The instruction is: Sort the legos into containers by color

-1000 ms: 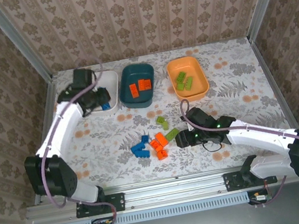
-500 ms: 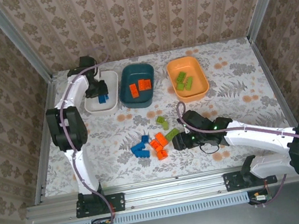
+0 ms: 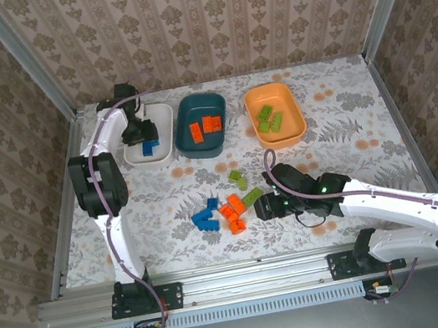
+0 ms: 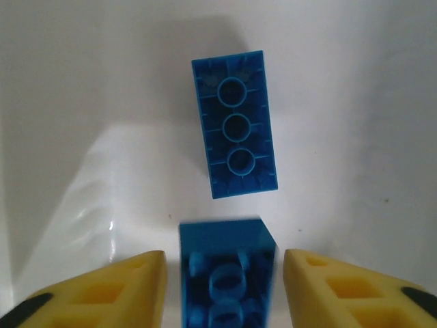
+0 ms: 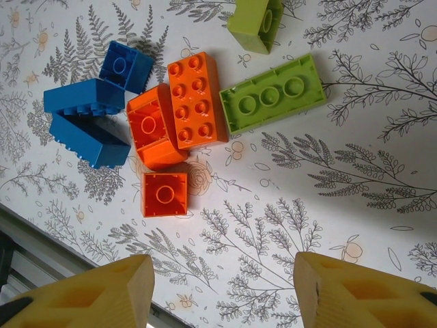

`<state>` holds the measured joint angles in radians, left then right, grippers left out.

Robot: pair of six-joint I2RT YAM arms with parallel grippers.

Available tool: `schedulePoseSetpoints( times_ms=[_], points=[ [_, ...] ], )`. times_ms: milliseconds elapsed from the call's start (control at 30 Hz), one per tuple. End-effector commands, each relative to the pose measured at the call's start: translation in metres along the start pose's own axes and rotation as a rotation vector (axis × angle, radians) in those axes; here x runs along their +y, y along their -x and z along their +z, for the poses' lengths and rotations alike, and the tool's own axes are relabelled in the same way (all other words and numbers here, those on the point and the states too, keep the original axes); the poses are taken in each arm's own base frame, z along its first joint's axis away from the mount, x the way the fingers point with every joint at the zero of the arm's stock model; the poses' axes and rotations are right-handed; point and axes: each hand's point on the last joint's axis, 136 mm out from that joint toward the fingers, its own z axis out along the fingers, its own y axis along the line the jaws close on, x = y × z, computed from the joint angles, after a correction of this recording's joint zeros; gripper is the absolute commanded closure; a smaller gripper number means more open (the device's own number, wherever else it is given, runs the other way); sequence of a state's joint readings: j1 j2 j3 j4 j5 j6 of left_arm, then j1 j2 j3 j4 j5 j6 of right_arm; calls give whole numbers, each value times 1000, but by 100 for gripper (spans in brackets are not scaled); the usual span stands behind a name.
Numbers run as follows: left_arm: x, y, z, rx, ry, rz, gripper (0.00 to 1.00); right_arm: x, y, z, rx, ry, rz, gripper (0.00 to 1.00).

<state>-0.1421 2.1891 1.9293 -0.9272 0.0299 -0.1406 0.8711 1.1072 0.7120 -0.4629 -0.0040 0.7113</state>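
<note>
Scene: a flower-patterned counter [image 3: 346, 116] seen from above, with three bins in a row along its far side and two white robot arms bolted at its near edge.
Left pincer [image 3: 145, 136]: open and holding nothing, it hangs inside the white bin [image 3: 163, 116] at far left.
Near blue brick [image 4: 225, 270]: hollow side up between the yellow fingers [image 4: 113, 294], with a clear gap on each side, touching neither.
Second blue brick [image 4: 235, 133]: hollow side up on the bin floor, just beyond the fingertips and apart from the first.
Left arm [image 3: 97, 185]: rises tall from its base and reaches far along the counter's left side, wrist bent down into the bin.
Right pincer [image 3: 260, 206]: wide open and empty, low over the middle of the counter.
Loose bricks: a cluster just left of the right pincer, beyond its fingertips, none between them. A long orange brick [image 5: 196, 100] lies studs up, with a long green brick [image 5: 273, 93] against its right side. The blue bricks [image 5: 85, 113] lie leftmost.
Right arm [image 3: 386, 198]: lies low, stretched from the near right toward the centre.
Teal bin [image 3: 184, 109]: middle of the row, with orange bricks [image 3: 206, 126] inside.
Orange bin [image 3: 292, 136]: right of the row, with green bricks [image 3: 269, 119] inside.
</note>
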Motion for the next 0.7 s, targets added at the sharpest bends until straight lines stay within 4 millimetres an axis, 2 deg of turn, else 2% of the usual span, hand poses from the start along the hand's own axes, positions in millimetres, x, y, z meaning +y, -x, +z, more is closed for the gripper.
schedulePoseSetpoints(
  times_ms=[0,133,200,367,500,667],
  points=[
    [0,-1,-8,18,-3,17,41,-2,-1,3,8,-21,-22,41],
    [-4,0,-20,0,-8,18,31,2,1,11,25,-21,-51,38],
    [-7,-2,-29,-8,-12,21,29,5,4,13,28,-21,-71,38],
    [-8,-14,-73,-68,-25,10,27,21,19,18,71,-33,-179,37],
    [-20,-45,-119,-140,-87,2,23,37,24,29,171,-33,-299,37],
    [-28,-104,-153,-177,-177,-36,20,54,29,48,289,-38,-400,37]
  ],
)
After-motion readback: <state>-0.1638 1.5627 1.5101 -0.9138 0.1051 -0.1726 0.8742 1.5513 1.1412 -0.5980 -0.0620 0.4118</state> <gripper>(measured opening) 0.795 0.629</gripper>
